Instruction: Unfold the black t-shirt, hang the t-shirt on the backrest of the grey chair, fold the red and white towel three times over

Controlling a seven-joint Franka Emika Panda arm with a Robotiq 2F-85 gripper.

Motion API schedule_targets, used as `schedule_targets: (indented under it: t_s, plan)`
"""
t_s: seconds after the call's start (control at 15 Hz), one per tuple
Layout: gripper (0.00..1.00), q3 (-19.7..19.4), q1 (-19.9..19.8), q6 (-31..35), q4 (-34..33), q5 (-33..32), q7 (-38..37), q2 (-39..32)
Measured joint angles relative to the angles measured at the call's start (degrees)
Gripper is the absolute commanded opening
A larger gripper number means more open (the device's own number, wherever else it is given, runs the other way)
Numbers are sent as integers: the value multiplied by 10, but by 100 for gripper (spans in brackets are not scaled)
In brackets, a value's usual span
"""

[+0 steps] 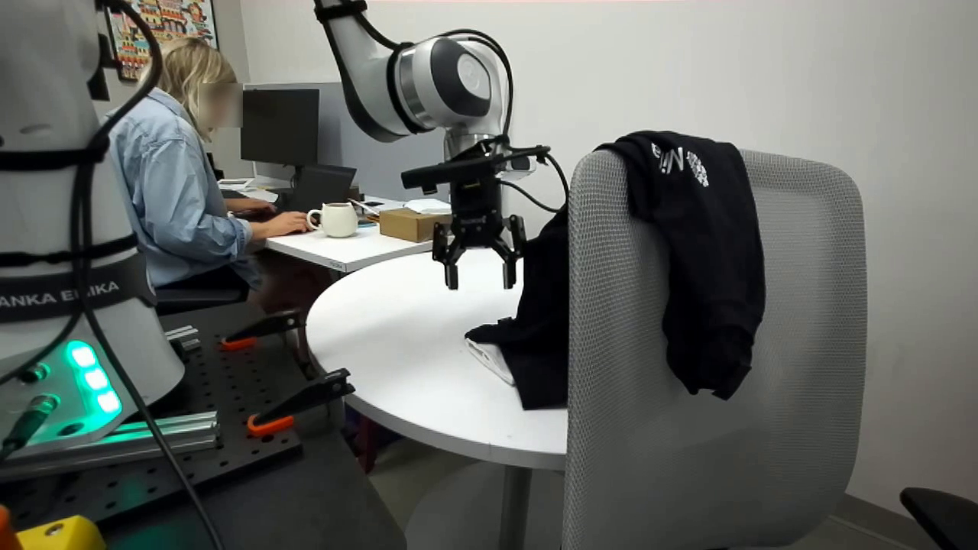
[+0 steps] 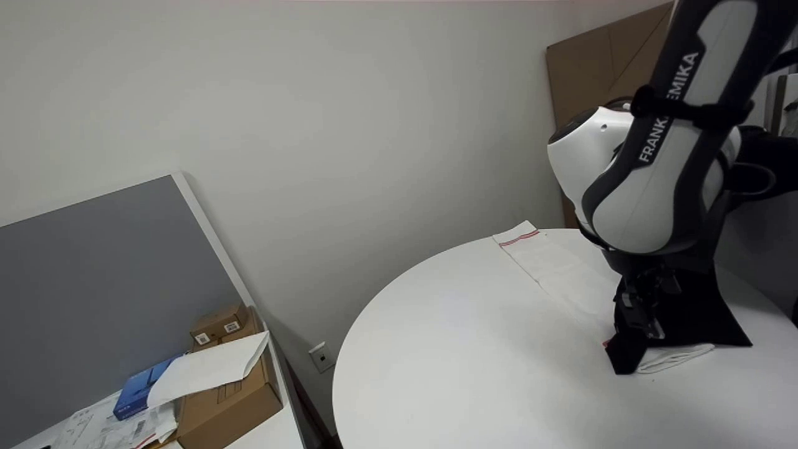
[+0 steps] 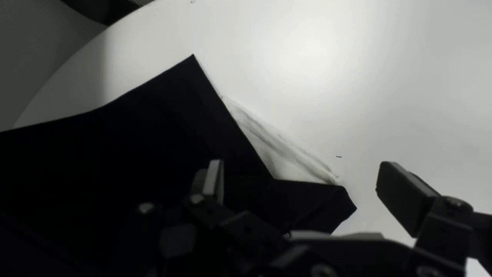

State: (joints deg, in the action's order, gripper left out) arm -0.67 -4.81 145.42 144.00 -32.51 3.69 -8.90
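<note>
Black cloth t-shirt is best pinched clear of the red-striped white towel by the spread, unladen black gripper

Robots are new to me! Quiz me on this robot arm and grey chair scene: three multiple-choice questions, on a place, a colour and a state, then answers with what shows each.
1. What is the black t-shirt draped over?
A) the computer monitor
B) the backrest of the grey chair
C) the mug

2. What colour are the stripes on the towel?
A) blue
B) green
C) red

3. How does the gripper stand?
A) open, holding nothing
B) closed on the towel
C) closed on the t-shirt

Right letters
1: B, in an exterior view the shirt hangs over its top edge.
2: C, red lines cross the white cloth near one end.
3: A, its fingers stand wide apart in the wrist view, gripping no cloth.
</note>
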Motion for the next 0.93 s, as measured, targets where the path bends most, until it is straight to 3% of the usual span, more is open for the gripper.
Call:
schedule_targets:
  t_s: [0.67,0.93]
  plan:
    - [100,-13,31,51,-45,0,0,-120]
    - [92,-22,33,51,-74,0,1,-153]
